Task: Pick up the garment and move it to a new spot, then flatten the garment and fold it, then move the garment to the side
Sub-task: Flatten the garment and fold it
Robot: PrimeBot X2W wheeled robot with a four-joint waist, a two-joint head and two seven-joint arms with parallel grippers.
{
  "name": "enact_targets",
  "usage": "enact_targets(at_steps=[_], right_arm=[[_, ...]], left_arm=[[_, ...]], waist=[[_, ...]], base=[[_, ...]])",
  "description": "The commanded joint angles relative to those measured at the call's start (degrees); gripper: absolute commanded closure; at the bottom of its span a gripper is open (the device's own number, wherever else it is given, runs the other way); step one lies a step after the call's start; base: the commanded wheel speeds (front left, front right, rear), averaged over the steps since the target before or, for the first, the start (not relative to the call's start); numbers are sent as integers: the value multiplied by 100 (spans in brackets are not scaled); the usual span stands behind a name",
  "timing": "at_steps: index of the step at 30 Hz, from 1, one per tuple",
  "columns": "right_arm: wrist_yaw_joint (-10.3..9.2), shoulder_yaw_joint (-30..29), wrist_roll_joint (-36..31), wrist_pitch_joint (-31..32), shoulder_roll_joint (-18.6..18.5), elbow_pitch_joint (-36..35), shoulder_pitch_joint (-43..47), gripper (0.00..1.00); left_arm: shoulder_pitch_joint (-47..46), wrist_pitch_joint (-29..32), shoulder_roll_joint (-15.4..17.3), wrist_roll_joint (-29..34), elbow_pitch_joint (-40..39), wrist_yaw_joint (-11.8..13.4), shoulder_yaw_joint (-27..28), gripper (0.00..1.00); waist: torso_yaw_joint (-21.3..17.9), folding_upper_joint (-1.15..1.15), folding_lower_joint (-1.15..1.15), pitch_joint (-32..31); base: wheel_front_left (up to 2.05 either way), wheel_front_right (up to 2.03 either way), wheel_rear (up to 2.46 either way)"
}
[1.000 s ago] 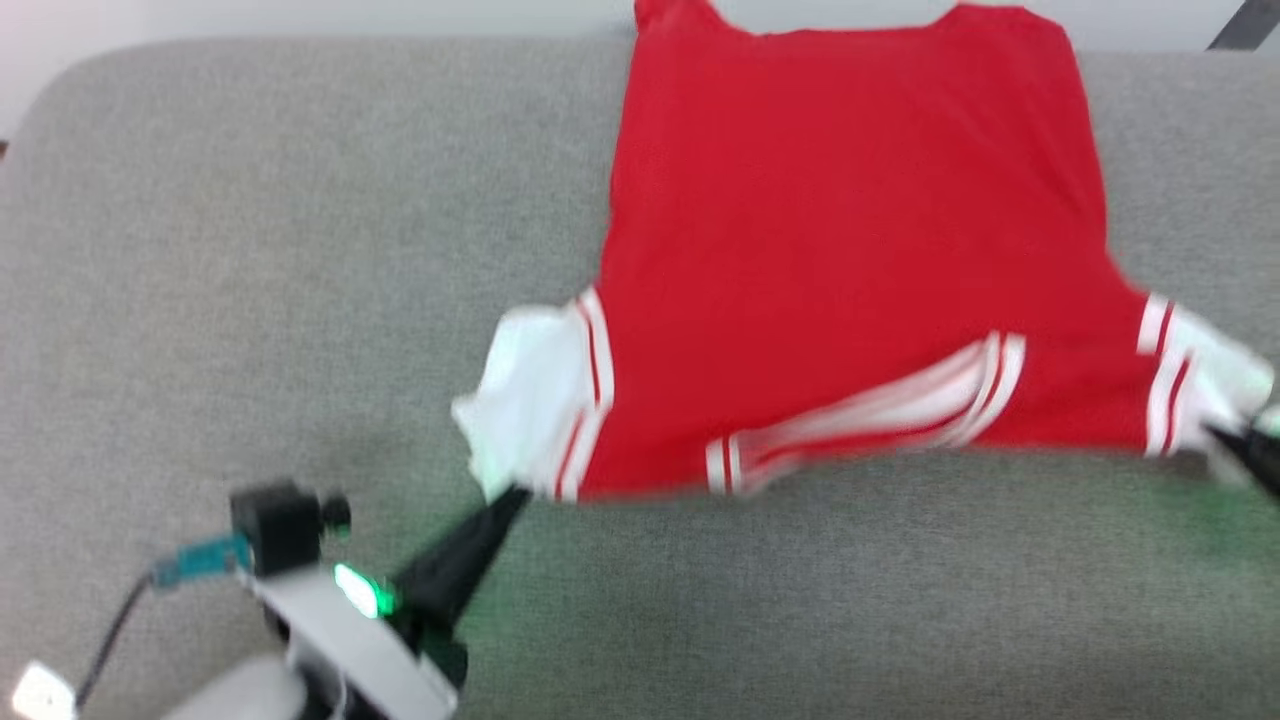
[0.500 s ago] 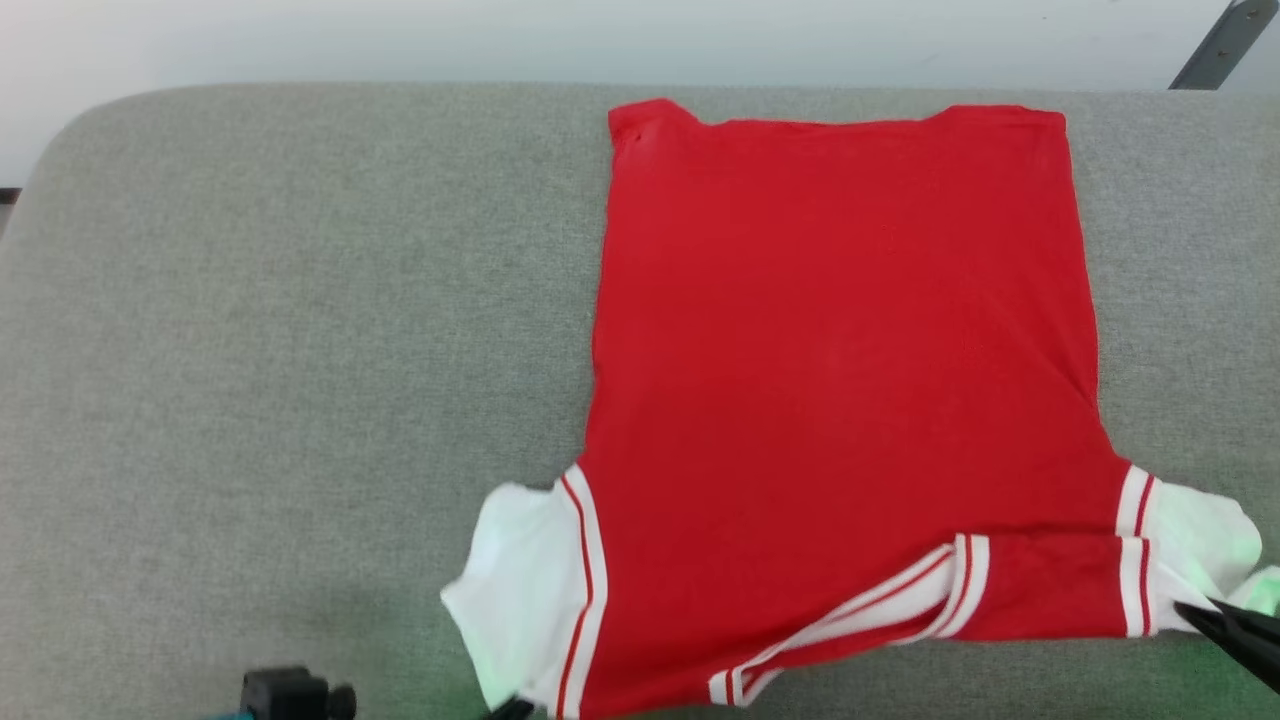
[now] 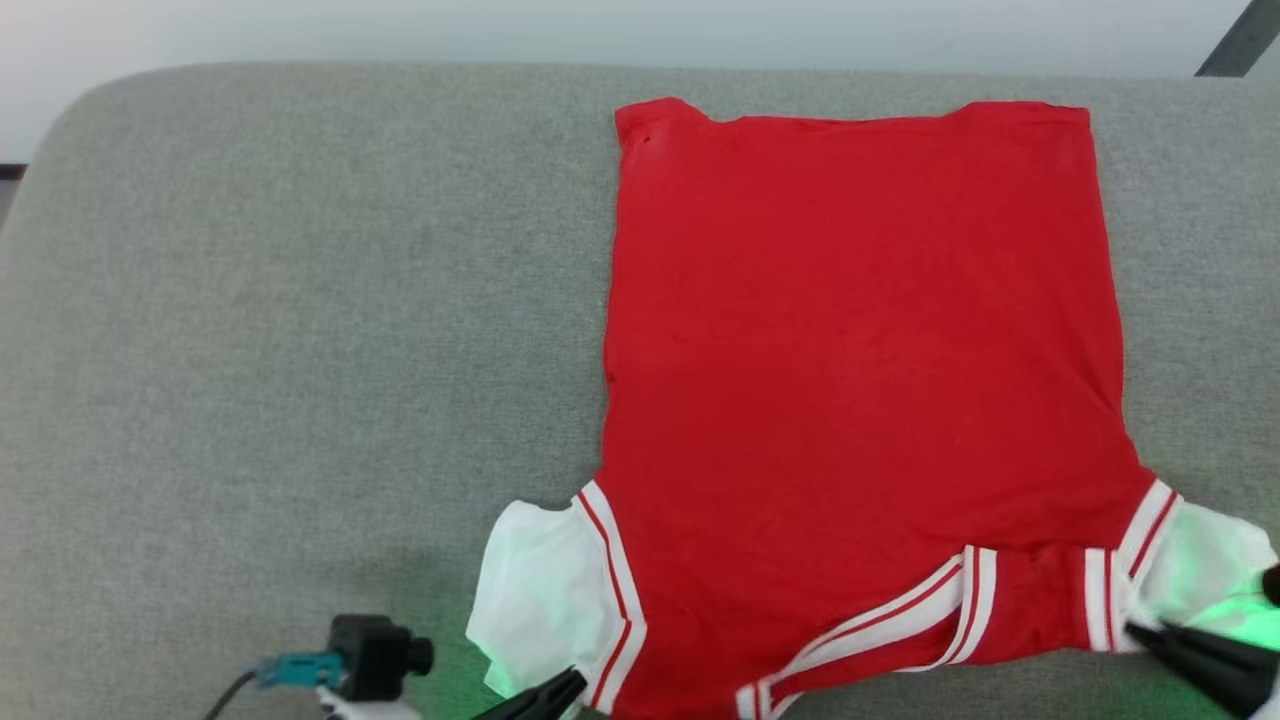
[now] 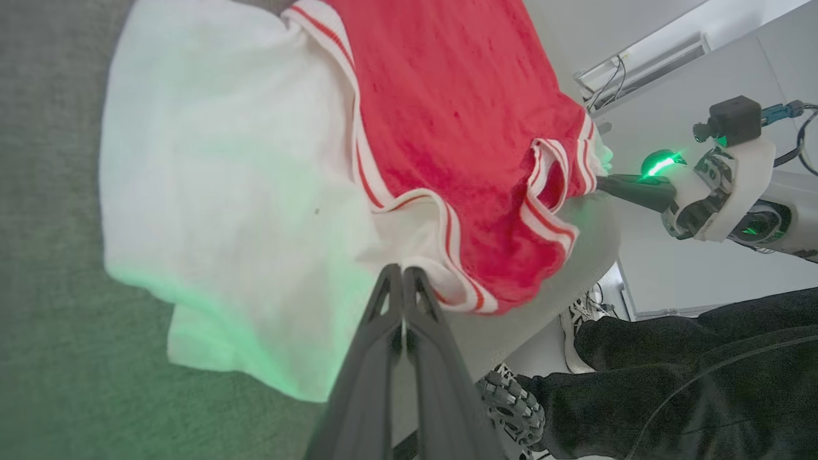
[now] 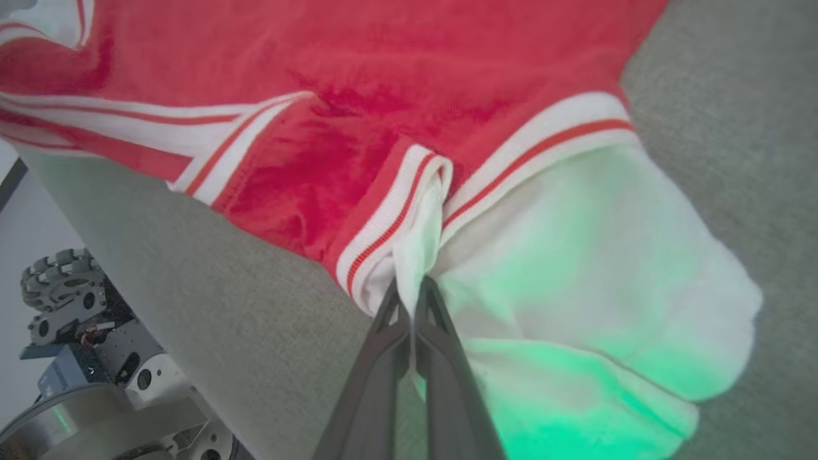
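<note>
Left end effector [image 4: 402, 271]: fingers pressed together, pinching the garment [image 3: 860, 380] at the striped trim where the left sleeve [image 4: 223, 211] meets the red body.
Right end effector [image 5: 415, 284]: likewise closed, nipping a fold of white cloth at the seam of the right sleeve [image 5: 588, 275].
Garment: spread on the grey table [image 3: 300, 350], right of centre, plain red side up, with the shoulders toward me at the near edge and the hem at the far side.
Residual creases: the collar band [image 3: 880, 625] lies rucked between my two grips, and both sleeves are bunched.
Step in hand: I judge this to be the flattening, with the body nearly smooth.
Next move: I need to draw the shoulders apart evenly and low. Then I let go without dragging cloth off the near edge, before any fold.
</note>
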Motion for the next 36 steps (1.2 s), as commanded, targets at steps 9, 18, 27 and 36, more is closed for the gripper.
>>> enact_targets(at_steps=[9, 18, 27, 36], right_arm=[[-9, 354, -603, 458, 903, 675, -148, 100], [-10, 248, -599, 126, 900, 807, -313, 0], [-9, -392, -84, 218, -733, -563, -537, 0], [-8, -1579, 240, 1357, -765, 115, -2014, 0]], left_arm=[[-412, 138, -760, 236, 1584, -239, -401, 100], [-508, -125, -1088, 137, 2125, -268, -612, 100], [-629, -355, -1088, 193, 1958, -273, -771, 100], [-1275, -437, -1360, 479, 1836, -273, -913, 100]], waist=[[-76, 0, 0, 53], [-182, 0, 0, 1], [-190, 0, 0, 202], [263, 0, 0, 802]], base=[[0, 0, 0], [0, 0, 0], [0, 0, 0], [0, 0, 0]])
